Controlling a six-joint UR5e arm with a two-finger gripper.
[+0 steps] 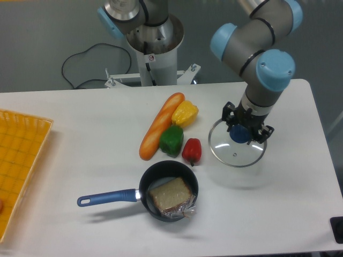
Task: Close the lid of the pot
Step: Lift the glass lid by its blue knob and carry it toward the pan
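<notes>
The pot (169, 198) is a small dark saucepan with a long blue handle pointing left, standing open near the table's front; a wrapped slice of bread lies inside it. The glass lid (237, 149) with a silver rim hangs above the table to the right of the pot, casting a shadow below it. My gripper (241, 133) is shut on the lid's blue knob, well right of and behind the pot.
A baguette (161, 125), a yellow pepper (185, 113), a green pepper (171, 140) and a red pepper (192, 150) lie just behind the pot. An orange tray (19, 160) sits at the left edge. The robot base (153, 37) stands at the back.
</notes>
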